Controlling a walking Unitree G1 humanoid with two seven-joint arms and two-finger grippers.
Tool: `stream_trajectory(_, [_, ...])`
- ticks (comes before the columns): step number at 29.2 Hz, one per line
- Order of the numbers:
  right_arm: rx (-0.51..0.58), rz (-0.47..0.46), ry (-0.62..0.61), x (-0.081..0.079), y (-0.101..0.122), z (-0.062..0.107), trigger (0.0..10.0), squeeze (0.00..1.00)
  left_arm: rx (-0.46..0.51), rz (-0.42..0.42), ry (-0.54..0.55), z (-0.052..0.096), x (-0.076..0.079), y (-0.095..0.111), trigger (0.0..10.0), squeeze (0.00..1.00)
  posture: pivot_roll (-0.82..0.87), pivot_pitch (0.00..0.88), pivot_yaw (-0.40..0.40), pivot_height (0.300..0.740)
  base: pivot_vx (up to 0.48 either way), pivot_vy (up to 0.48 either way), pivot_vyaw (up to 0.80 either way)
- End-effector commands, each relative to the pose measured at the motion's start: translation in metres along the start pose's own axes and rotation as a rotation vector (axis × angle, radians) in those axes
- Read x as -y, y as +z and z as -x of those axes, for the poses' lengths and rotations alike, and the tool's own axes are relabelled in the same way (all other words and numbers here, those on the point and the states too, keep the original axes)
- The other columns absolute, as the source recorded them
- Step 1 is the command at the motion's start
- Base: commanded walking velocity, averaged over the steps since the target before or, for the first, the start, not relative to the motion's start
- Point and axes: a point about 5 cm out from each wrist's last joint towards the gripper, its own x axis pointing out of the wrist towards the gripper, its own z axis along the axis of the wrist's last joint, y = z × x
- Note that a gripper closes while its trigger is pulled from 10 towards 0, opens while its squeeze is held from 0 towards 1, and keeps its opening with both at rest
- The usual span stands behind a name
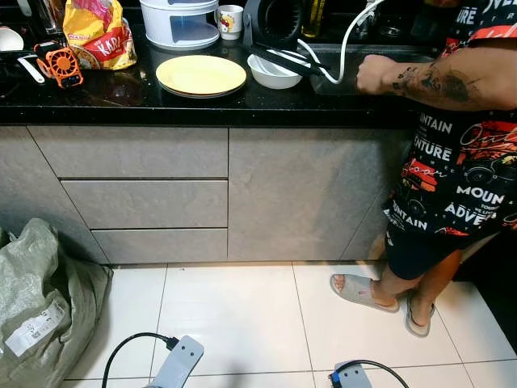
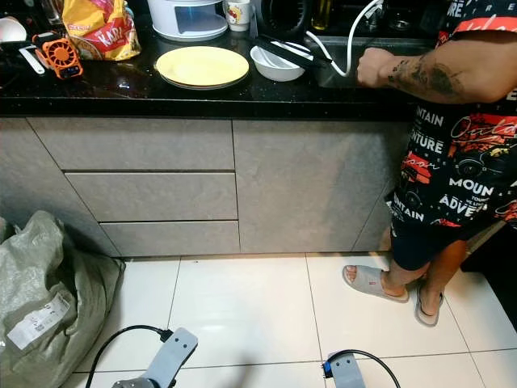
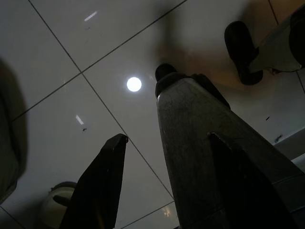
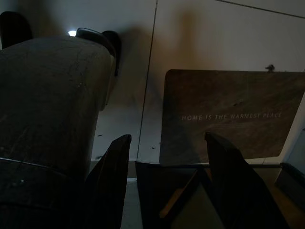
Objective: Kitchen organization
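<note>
- So far, by the look of it, the organizing has barely begun: the black countertop [image 1: 266, 103] is crowded and nothing on it appears sorted
- On it sit a yellow plate [image 1: 201, 75], a white bowl [image 1: 272, 72] just beside it with a black utensil laid across the rim, a white container [image 1: 179, 22] behind the plate, a mug [image 1: 230, 20], a snack bag [image 1: 98, 32] and a small orange fan [image 1: 61, 65] toward the left end
- A person stands at the right end of the counter, one hand [image 1: 376, 73] closed over something near the sink; what it holds I cannot make out
- Both arms hang low over the white tiled floor, well apart from the counter and idle
- Left gripper [image 3: 167, 138]: fingers spread apart, nothing between them, floor tiles beyond
- Right gripper [image 4: 167, 138]: fingers likewise parted and empty, a doormat [image 4: 228, 114] on the floor beyond them
- A grey-green sack [image 1: 40, 307] slumps on the floor by the drawers
- What is left, I judge, is nearly everything: approach the counter, pick up the items and put them away
</note>
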Motion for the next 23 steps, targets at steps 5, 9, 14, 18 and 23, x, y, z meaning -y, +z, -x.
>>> stream_trajectory(5, [-0.022, 0.014, 0.013, -0.0026, -0.0057, 0.0002, 10.0, 0.00, -0.058, -0.007, -0.015, 0.0014, 0.0006, -0.0157, 10.0, 0.00, 0.01, 0.066, 0.000, 0.740, 0.000, 0.000, 0.00])
stream_trajectory(9, [-0.022, 0.017, 0.013, -0.0024, -0.0059, 0.0002, 10.0, 0.00, -0.058, -0.007, -0.017, 0.0014, 0.0010, -0.0158, 10.0, 0.00, 0.01, 0.069, -0.001, 0.740, 0.000, 0.000, 0.00])
stream_trajectory(14, [-0.023, 0.017, 0.013, -0.0022, -0.0062, 0.0002, 10.0, 0.00, -0.059, -0.005, -0.017, 0.0013, 0.0013, -0.0160, 10.0, 0.00, 0.01, 0.071, -0.001, 0.740, 0.000, 0.000, 0.00])
stream_trajectory(18, [-0.024, 0.017, 0.013, -0.0022, -0.0065, 0.0002, 10.0, 0.00, -0.060, -0.003, -0.018, 0.0013, 0.0014, -0.0163, 10.0, 0.00, 0.01, 0.076, 0.001, 0.740, 0.000, 0.000, 0.00])
stream_trajectory(23, [-0.027, 0.014, 0.014, -0.0023, -0.0072, 0.0002, 10.0, 0.00, -0.062, -0.002, -0.020, 0.0013, 0.0017, -0.0169, 10.0, 0.00, 0.01, 0.077, 0.004, 0.740, 0.000, 0.000, 0.00])
